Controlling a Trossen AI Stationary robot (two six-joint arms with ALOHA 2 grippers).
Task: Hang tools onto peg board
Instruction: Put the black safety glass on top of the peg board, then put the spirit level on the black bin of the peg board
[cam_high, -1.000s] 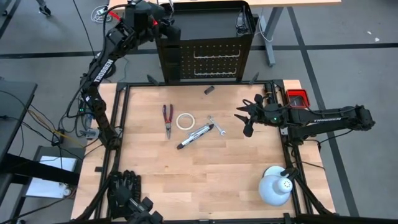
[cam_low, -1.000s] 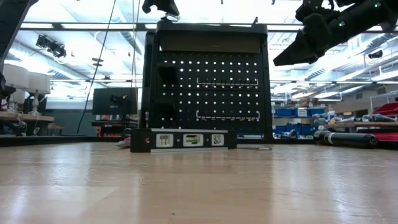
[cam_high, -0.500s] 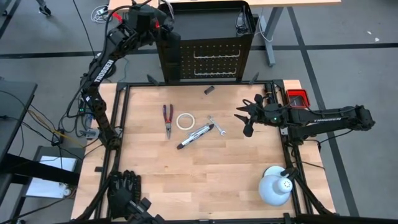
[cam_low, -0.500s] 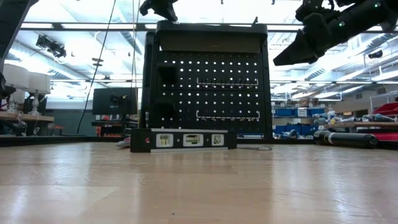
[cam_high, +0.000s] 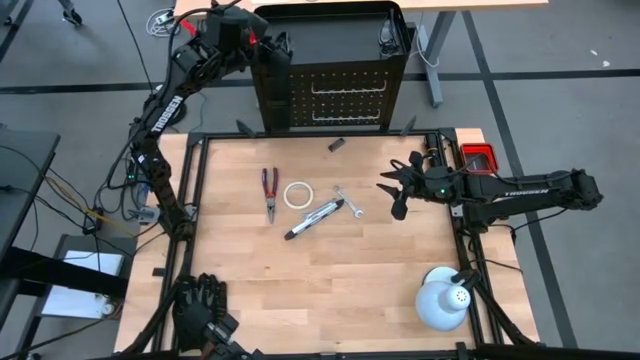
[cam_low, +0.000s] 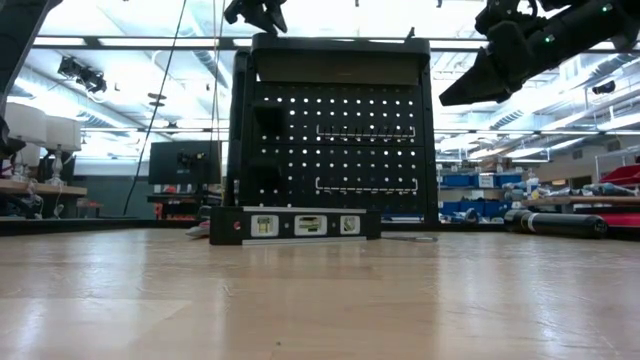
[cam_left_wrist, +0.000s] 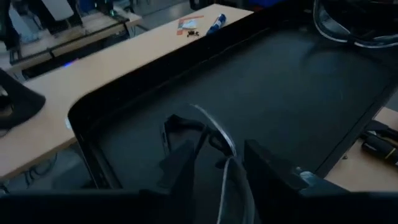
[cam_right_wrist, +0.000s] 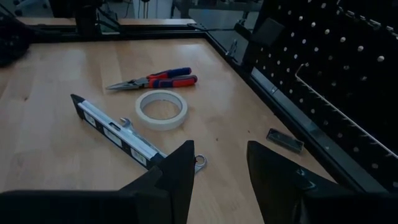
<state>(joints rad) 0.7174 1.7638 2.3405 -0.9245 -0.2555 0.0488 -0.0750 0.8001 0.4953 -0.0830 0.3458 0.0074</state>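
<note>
A: Left gripper (cam_left_wrist: 217, 163) over the peg board's (cam_high: 340, 95) top shelf (cam_left_wrist: 323, 99), at the corner nearest that arm. Fingers parted, nothing clamped. Glasses (cam_left_wrist: 205, 134) lying on the shelf floor just ahead of the fingertips, one thin temple running back between them; contact with the fingers not clear.

B: Right gripper (cam_right_wrist: 221, 163)?

A: Hanging above the table's (cam_high: 330, 290) right half, facing the tools. Fingers apart, empty.

B: Tools on the table?

A: Red-handled pliers (cam_high: 269, 190) leftmost. White tape roll (cam_high: 297, 195) just beside. Level bar (cam_high: 313, 219) lying diagonally, with a wrench (cam_high: 349, 202) at its far end. Small dark piece (cam_high: 337, 145) near the board's foot. None hung on the hooks.
</note>
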